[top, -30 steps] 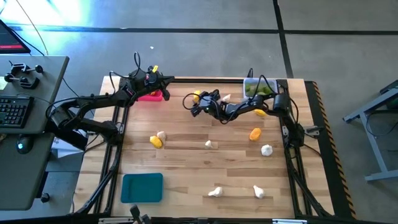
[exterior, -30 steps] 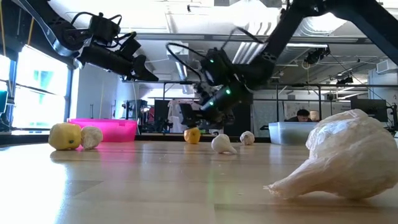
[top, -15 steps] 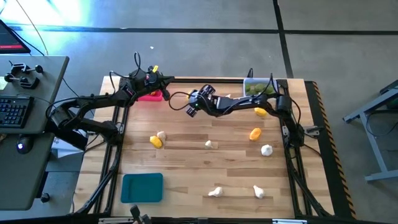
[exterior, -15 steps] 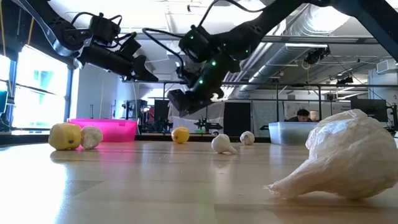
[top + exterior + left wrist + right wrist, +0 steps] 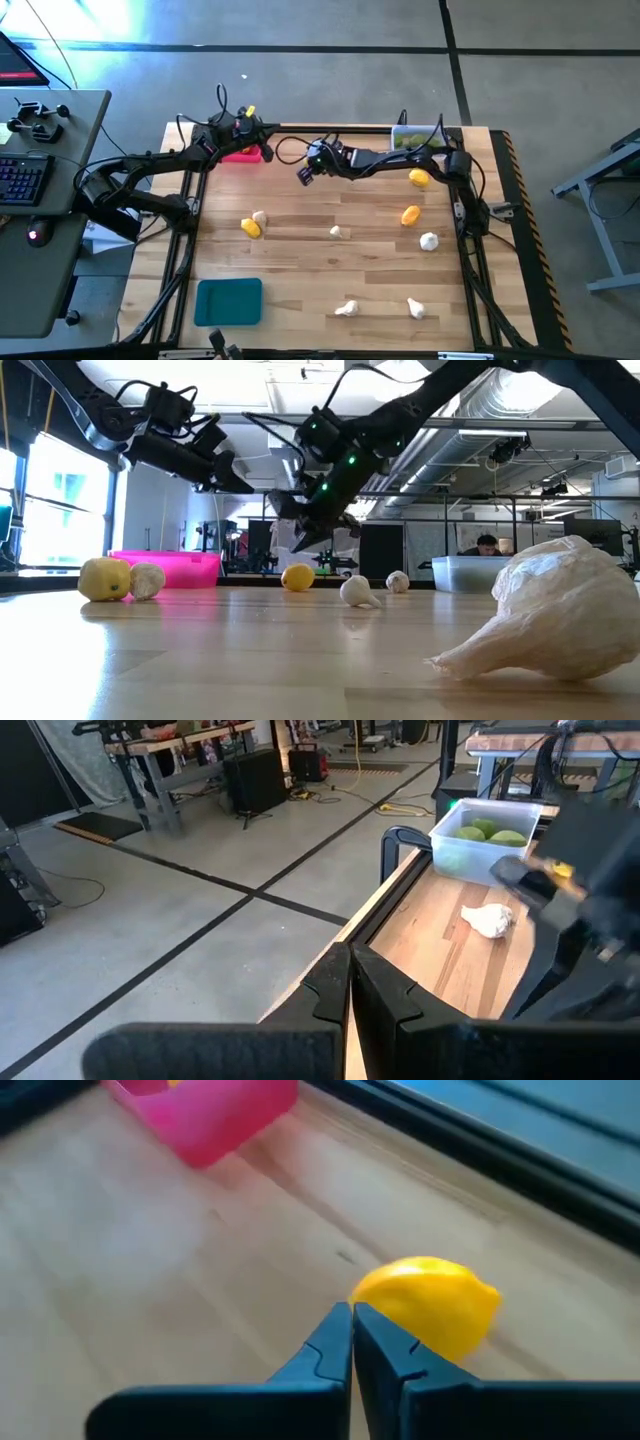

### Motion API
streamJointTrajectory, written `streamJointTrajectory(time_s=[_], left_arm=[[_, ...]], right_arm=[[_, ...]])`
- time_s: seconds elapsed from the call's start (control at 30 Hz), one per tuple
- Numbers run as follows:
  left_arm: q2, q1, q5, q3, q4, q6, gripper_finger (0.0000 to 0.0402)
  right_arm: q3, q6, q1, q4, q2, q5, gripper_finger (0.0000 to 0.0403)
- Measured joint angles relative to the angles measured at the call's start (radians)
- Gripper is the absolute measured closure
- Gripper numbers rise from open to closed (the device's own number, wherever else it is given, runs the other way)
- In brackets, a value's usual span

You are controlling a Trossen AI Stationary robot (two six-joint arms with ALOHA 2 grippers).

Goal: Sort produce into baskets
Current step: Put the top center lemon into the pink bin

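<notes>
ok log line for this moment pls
right gripper: shut, empty, above table | lemon: loose on table beyond it | left gripper: shut over pink basket

three baskets (image 5: 228,301), six garlic bulbs (image 5: 428,241), four lemons (image 5: 410,214)

lemons (image 5: 428,1315), garlic bulbs (image 5: 346,308) scattered on wood; limes (image 5: 487,830) fill clear basket (image 5: 452,850).

Two dark, slender jointed arms, draped with loose black cables (looping free near the wrists). Green lights glowing on the right wrist. Black, angular, wedge-shaped fingers (image 5: 330,1350).
</notes>
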Motion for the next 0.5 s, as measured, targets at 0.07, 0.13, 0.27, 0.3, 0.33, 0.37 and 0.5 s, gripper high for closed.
streamJointTrajectory(time_s=[0.07, 0.13, 0.27, 0.3, 0.33, 0.37, 0.5], left_arm=[[0.0, 0.0, -0.001, 0.0, -0.009, 0.0, 0.0401], [0.0, 0.001, -0.005, 0.0, -0.016, 0.0, 0.0401], [0.0, 0.001, -0.006, 0.0, -0.019, 0.015, 0.0401], [0.0, 0.001, -0.005, 0.0, -0.021, 0.024, 0.0401], [0.0, 0.001, -0.005, 0.0, -0.024, 0.028, 0.0401], [0.0, 0.001, -0.006, 0.0, -0.026, 0.028, 0.0401], [0.0, 0.001, -0.006, 0.0, -0.026, 0.028, 0.0401]], right_arm=[[0.0, 0.036, -0.008, -0.015, -0.018, -0.059, 0.0394], [0.003, 0.022, -0.025, -0.047, -0.023, -0.143, 0.0388], [0.034, -0.198, -0.069, -0.18, -0.019, -0.259, 0.0347], [0.044, -0.268, -0.076, -0.205, -0.019, -0.257, 0.033], [0.058, -0.34, -0.082, -0.235, -0.019, -0.255, 0.031], [0.074, -0.407, -0.087, -0.269, -0.019, -0.248, 0.0287], [0.122, -0.626, -0.102, -0.294, -0.019, -0.244, 0.0197]])
